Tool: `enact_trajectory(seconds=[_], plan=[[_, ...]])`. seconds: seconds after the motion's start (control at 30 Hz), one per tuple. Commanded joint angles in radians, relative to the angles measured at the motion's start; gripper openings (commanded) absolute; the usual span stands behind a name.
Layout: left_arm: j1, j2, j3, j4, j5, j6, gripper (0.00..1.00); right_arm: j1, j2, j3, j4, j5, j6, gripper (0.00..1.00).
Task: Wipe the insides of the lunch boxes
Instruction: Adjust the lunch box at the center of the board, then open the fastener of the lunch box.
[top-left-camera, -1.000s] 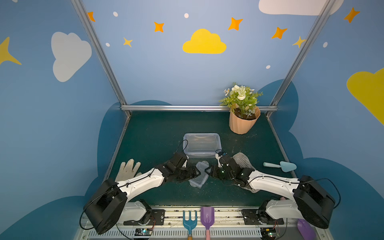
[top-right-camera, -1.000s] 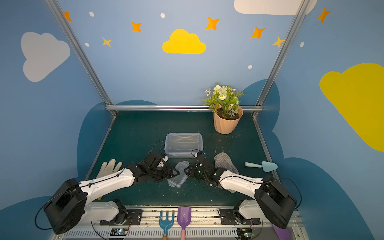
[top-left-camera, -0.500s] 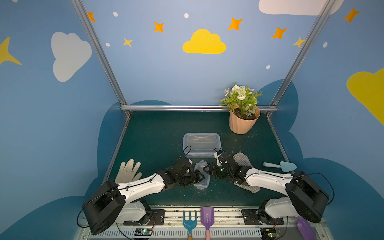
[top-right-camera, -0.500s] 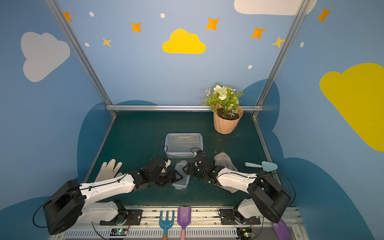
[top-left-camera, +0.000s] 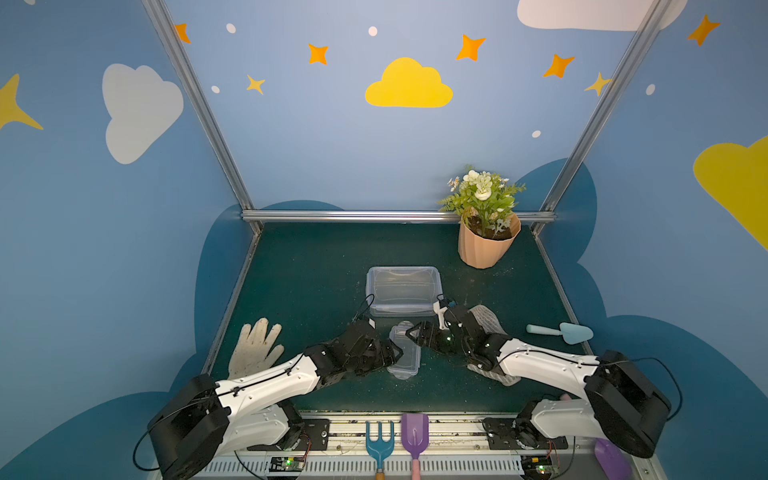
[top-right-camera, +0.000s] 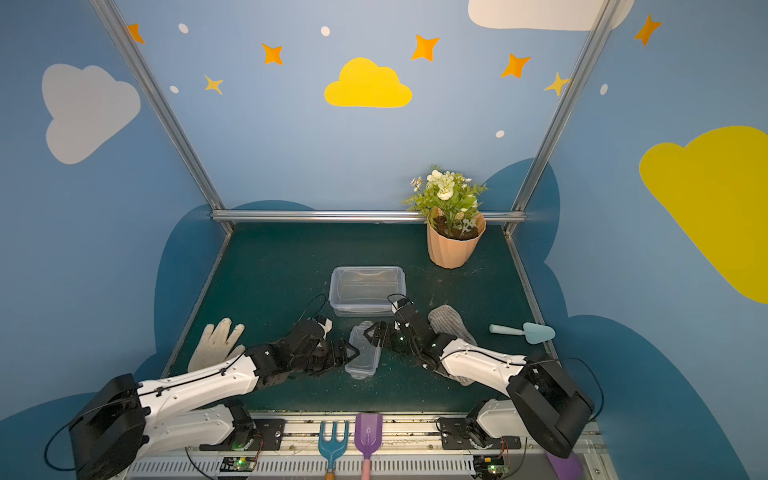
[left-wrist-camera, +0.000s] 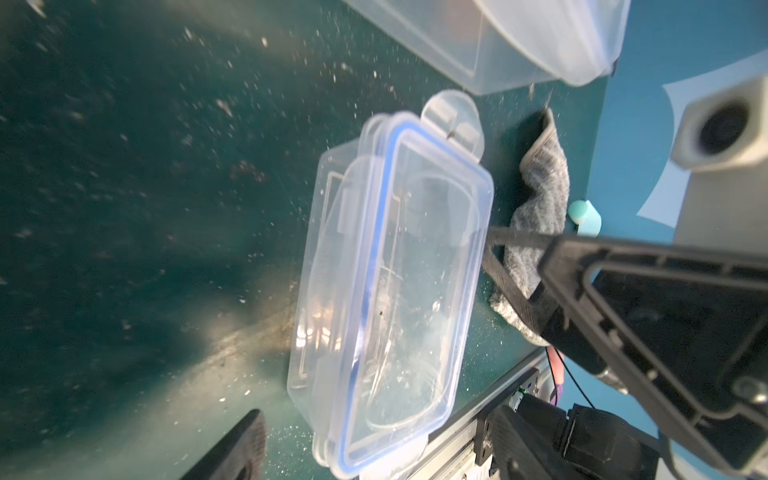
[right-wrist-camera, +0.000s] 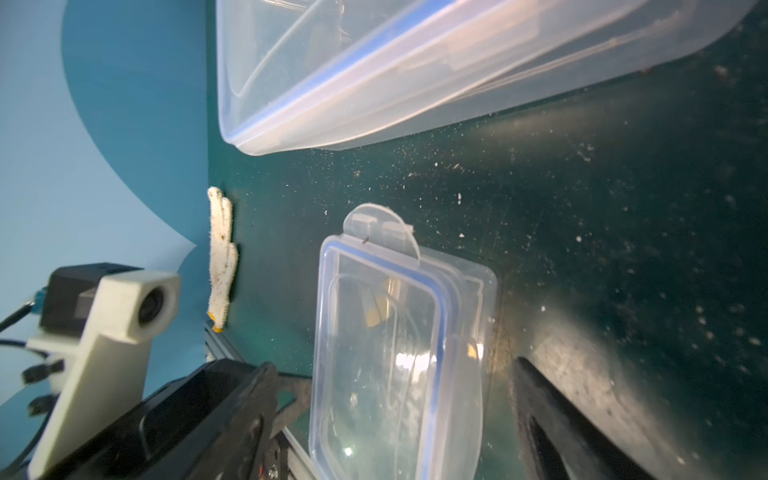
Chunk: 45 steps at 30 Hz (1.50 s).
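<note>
Top views, both: large lunch box (top-left-camera: 403, 291) sits mid-table, and the small lunch box (top-left-camera: 407, 361) lies just in front of it. Flanking the small lunch box are the left gripper (top-left-camera: 395, 354) and right gripper (top-left-camera: 412, 332), jaws spread, pinching nothing. The grey cloth (top-left-camera: 488, 318) lies on the mat, partly under the right arm, held by neither. Judged: no wiping done, both insides left to do. Left wrist view: blue-trimmed lid (left-wrist-camera: 419, 270) rests askew on the small lunch box with its clip tab flared out; it likely has to come off first. Both left fingers are in frame, clear of the box. Right wrist view: one right finger (right-wrist-camera: 552, 419) stands beside the small lunch box wall with a gap between; its partner is on the other side of the box. The large lunch box is cut off here. A blue line runs along its rim; lid on or off, cannot tell. Dirt inside either box is not resolvable through the clear plastic.
</note>
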<state>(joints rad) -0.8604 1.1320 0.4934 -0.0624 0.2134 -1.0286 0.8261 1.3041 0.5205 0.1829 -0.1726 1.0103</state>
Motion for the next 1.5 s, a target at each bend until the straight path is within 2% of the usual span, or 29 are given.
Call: enact_trajectory(seconds=[0.0, 0.1, 0.17, 0.23, 0.4, 0.77, 0.83, 1.07, 1.23, 1.47], plan=[[0.019, -0.003, 0.008, -0.023, -0.060, 0.011, 0.85, -0.002, -0.035, -0.070, 0.063, 0.010, 0.052, 0.84], [0.034, 0.036, 0.024, -0.006, -0.060, 0.018, 0.85, 0.003, -0.051, -0.098, 0.091, 0.026, 0.068, 0.79], [0.044, 0.069, 0.030, 0.010, -0.063, 0.021, 0.83, 0.006, -0.045, -0.093, 0.093, 0.027, 0.062, 0.53], [0.060, 0.096, 0.028, 0.040, -0.056, 0.021, 0.82, 0.007, -0.026, -0.081, 0.102, 0.019, 0.059, 0.39], [0.078, 0.110, 0.024, 0.074, -0.045, 0.013, 0.81, 0.014, 0.055, -0.048, 0.146, -0.011, 0.062, 0.44], [0.078, 0.132, -0.007, 0.116, -0.019, -0.021, 0.78, 0.035, 0.203, 0.043, 0.213, -0.071, 0.060, 0.38], [0.078, 0.140, -0.006, 0.109, -0.020, -0.021, 0.78, 0.035, 0.204, 0.043, 0.205, -0.069, 0.060, 0.47], [0.078, 0.200, 0.000, 0.074, -0.028, -0.048, 0.71, 0.029, 0.138, -0.029, 0.227, -0.021, 0.074, 0.66], [0.072, 0.224, -0.011, 0.066, -0.039, -0.078, 0.71, 0.031, 0.129, -0.131, 0.436, 0.021, 0.124, 0.67], [0.069, 0.202, -0.018, 0.022, -0.068, -0.093, 0.70, 0.047, 0.231, -0.209, 0.755, 0.052, 0.191, 0.59]])
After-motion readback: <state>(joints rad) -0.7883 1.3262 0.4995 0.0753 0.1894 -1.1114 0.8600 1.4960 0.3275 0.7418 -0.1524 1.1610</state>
